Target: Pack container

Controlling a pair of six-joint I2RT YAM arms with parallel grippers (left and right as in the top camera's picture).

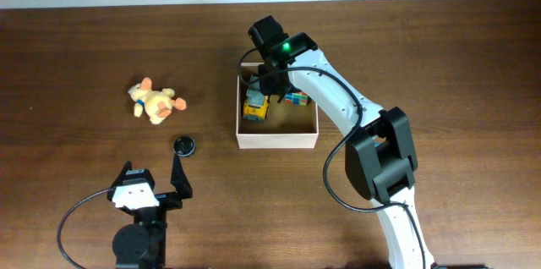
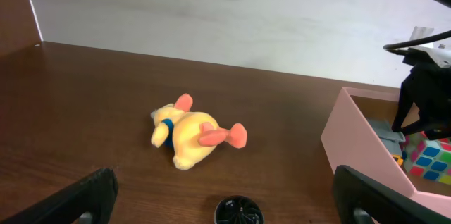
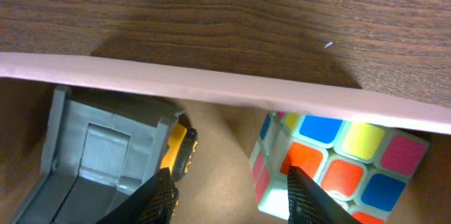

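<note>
The container is a square white cardboard box with a tan inside, right of the table's centre. In it lie a yellow and grey toy truck and a colour cube. My right gripper reaches down into the box at its far side. In the right wrist view its fingers stand apart over bare box floor between the truck and the cube, holding nothing. My left gripper is wide open near the front edge, just in front of a small black round cap.
A yellow plush duck lies on its side on the dark wood table, left of the box. The black cap sits between the duck and the box's near left corner. The right arm stretches from the front right over the box.
</note>
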